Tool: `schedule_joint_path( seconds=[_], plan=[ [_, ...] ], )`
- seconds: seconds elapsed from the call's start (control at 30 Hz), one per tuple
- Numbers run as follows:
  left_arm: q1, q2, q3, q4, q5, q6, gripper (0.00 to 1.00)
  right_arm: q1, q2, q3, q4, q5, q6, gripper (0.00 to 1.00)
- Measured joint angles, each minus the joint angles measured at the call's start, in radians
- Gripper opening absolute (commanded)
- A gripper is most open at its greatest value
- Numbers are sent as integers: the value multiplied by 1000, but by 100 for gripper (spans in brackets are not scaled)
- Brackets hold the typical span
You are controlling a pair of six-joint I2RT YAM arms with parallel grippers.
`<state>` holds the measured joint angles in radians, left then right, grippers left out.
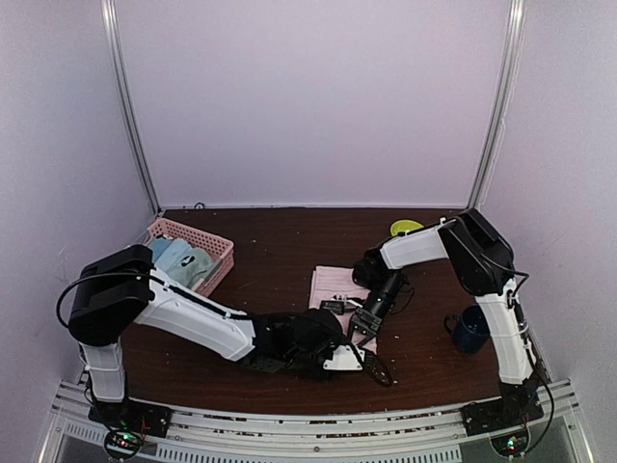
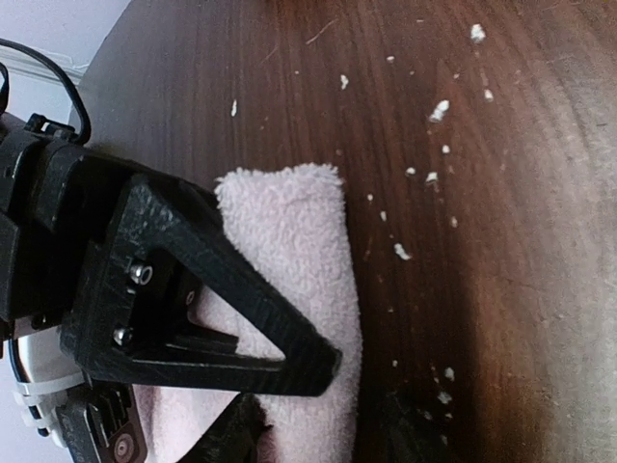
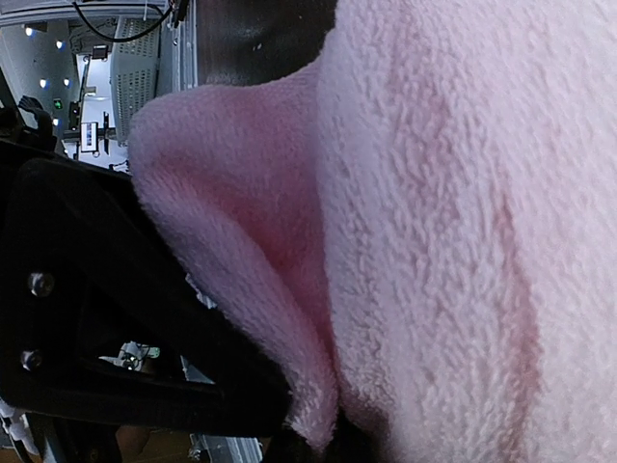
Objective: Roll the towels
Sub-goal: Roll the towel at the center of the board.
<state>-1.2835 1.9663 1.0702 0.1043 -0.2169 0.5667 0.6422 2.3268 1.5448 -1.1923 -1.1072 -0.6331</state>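
A pale pink towel (image 1: pixel 333 283) lies on the dark wooden table (image 1: pixel 280 241) in the middle, its near end folded up into a thick roll (image 2: pixel 299 241). My left gripper (image 1: pixel 362 362) reaches in from the left at the towel's near edge. Its fingers (image 2: pixel 289 352) straddle the rolled edge, with pink cloth between them. My right gripper (image 1: pixel 362 326) comes down from the right onto the same near end. It is shut on a fold of the pink towel (image 3: pixel 434 222), pinched at the fingertips (image 3: pixel 310 446). A greenish towel (image 1: pixel 198 266) appears to lie rolled in the basket.
A pink basket (image 1: pixel 224 253) with rolled blue-grey towels (image 1: pixel 169 253) stands at the left. A dark blue mug (image 1: pixel 470 330) sits at the right beside the right arm. A yellow-green object (image 1: pixel 406 228) lies at the back right. White crumbs (image 2: pixel 439 111) dot the wood.
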Motion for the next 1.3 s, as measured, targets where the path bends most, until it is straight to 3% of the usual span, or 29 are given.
schedule_joint_path(
  seconds=[0.1,0.4,0.7,0.97,1.17,1.3],
  plan=[
    [-3,30,27,7,-48,4,44,-4,3,0,-18,-2,-13,1],
    [-16,62,49,14,-95,6,19,-10,4,3,-57,0,-78,5],
    [6,95,160,-137,19,-48,11,-25,-4,47,-145,55,-105,34],
    [71,104,239,-291,340,-197,10,-172,-227,124,-142,103,-109,36],
    [143,201,409,-478,647,-304,10,-388,-552,105,6,129,40,33],
    [202,307,547,-591,855,-359,9,-435,-772,14,100,142,51,34]
  ],
)
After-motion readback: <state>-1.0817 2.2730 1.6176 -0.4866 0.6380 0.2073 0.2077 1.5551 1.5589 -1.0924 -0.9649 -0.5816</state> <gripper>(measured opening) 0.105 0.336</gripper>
